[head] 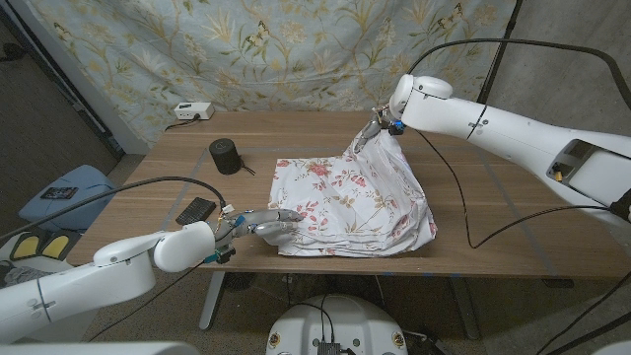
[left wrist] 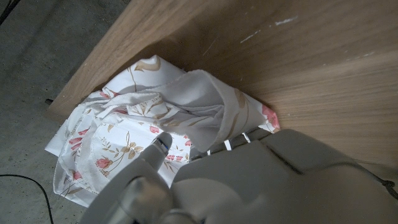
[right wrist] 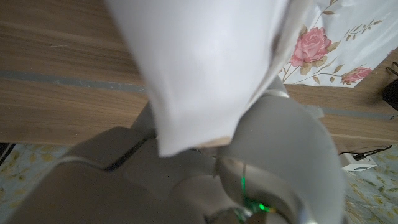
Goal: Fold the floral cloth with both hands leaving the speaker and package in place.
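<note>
**Both hands on the cloth**

The left hand (head: 264, 223) reaches in from the near left, fingers on the floral cloth's (head: 350, 197) near corner. The right hand (head: 380, 126), arm extended across from the right, holds the far corner raised.

- Robot lab or test room, staged setup
- Wooden table (head: 493, 212) on metal legs, bare grey floor (left wrist: 37, 37)
- Floral sheet (head: 296, 49) hung as backdrop behind table
- Loose black cables (head: 473, 212) across the tabletop
- White power strip (head: 193, 111) at the far edge
- Blue equipment (head: 64, 192) on floor, left side
</note>
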